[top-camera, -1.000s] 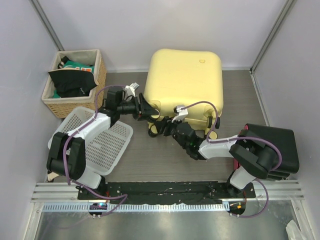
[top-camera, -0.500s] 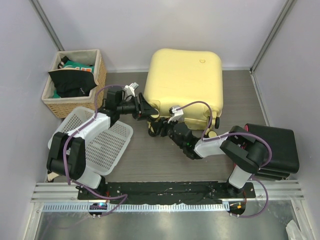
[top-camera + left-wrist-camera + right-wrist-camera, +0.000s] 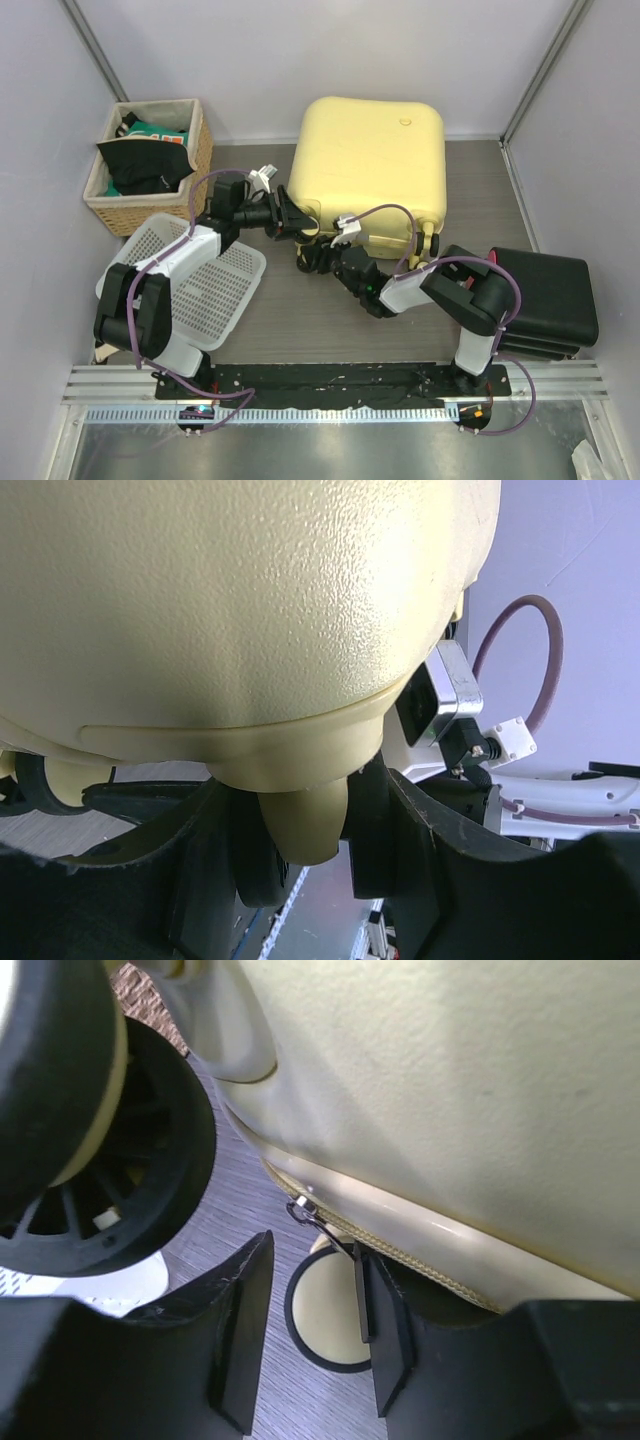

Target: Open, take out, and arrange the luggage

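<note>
Grey table (image 3: 290,320), walled: luggage (image 3: 370,160) flat at rear centre, closed. Left gripper (image 3: 300,875) astride its caster (image 3: 300,825), grip impossible to tell. Right gripper (image 3: 310,1260) parted around zipper pull (image 3: 305,1212).

L arm (image 3: 190,258), R arm (image 3: 405,292): white shells, black joints; purple cables (image 3: 528,602); R end effector (image 3: 312,1252) black

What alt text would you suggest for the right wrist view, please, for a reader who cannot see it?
The pale-yellow luggage fills the upper right, with a small metal zipper pull hanging from its seam between the open black fingers of the right claw. A black caster wheel looms at left above the grey table.
</note>
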